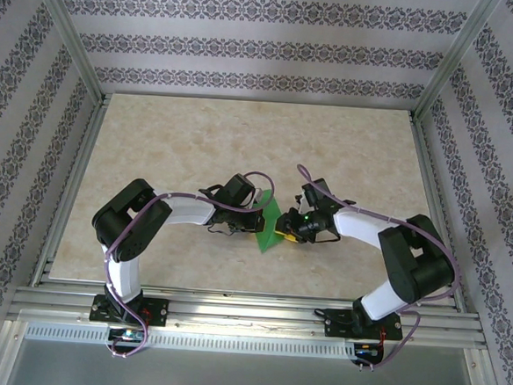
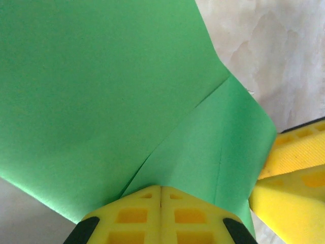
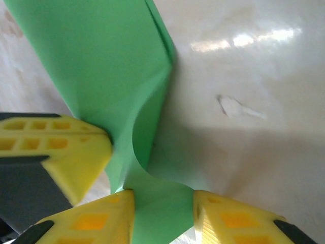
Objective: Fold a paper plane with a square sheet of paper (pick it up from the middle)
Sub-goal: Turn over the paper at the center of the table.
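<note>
The square sheet of paper [image 1: 270, 222], bright green and folded with creases, stands tilted between my two grippers near the table's front middle. My left gripper [image 2: 161, 189] is shut on the paper's lower edge [image 2: 127, 101], yellow fingertips pressed together. My right gripper [image 3: 163, 213] stands open, and a curled flap of the green paper [image 3: 117, 66] lies in the gap between its two yellow fingers [image 3: 96, 218]. The left gripper's yellow finger [image 3: 61, 147] presses the paper close beside it. In the top view the left gripper [image 1: 256, 217] and right gripper [image 1: 285, 231] meet at the paper.
The beige marble-look table [image 1: 242, 147] stretches behind the arms, framed by aluminium rails [image 1: 248, 315] and patterned walls. The two arm bases sit at the near edge. A small pale mark [image 3: 236, 108] shows on the tabletop.
</note>
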You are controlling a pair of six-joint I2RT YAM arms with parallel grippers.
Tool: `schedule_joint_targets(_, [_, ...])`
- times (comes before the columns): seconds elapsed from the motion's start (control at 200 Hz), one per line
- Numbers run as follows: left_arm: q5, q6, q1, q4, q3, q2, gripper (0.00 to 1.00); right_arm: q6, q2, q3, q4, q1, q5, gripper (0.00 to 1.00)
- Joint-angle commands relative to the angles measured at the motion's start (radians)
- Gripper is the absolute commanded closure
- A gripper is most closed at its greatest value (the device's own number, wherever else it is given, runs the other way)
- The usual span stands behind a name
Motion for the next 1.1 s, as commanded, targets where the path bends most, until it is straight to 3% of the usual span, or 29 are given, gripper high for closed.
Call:
schedule_joint_targets(0.0, [0.003, 0.003, 0.001, -0.093, -0.024, 0.033, 1.0, -0.013, 0.021, 0.032, 0.055, -0.022, -0.03, 0.61])
schedule_joint_targets(0.16, [-0.002, 0.0, 0.001, -0.092, -0.024, 0.028, 1.0, -0.009, 0.083, 0.043, 0.136, -0.064, -0.131, 0.57])
schedule_joint_targets(0.435, [-0.004, 0.001, 0.001, -0.102, -0.021, 0.025, 1.0, -0.006, 0.122, 0.043, 0.185, -0.087, -0.171, 0.55])
schedule_joint_targets(1.094, [0.003, -0.033, 0.001, -0.041, -0.047, -0.018, 1.0, -0.046, 0.25, 0.056, 0.281, -0.097, -0.246, 0.79])
